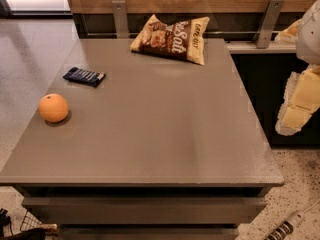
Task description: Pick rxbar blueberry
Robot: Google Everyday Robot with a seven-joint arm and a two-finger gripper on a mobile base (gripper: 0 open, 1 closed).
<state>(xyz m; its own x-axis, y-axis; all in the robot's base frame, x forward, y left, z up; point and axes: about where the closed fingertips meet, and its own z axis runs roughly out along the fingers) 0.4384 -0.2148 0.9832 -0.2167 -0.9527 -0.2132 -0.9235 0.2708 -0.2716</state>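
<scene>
- The blueberry bar (84, 76) lies flat near the left edge of the counter (165, 134), just behind the orange (53, 107) and well apart from the chip bag (171, 38).
- It is probably light and thin, with a slick wrapper; pinch it across its narrow width.
- Count: one bar, one orange, one chip bag.
- The gripper (296, 106) hangs beyond the counter's right side; it is open.

The smooth grey tabletop (165, 129) has a satin sheen; the flat navy rxbar blueberry wrapper (84, 76) looks like plastic film. The cream matt gripper (295, 115) hangs beyond the table's right edge.
</scene>
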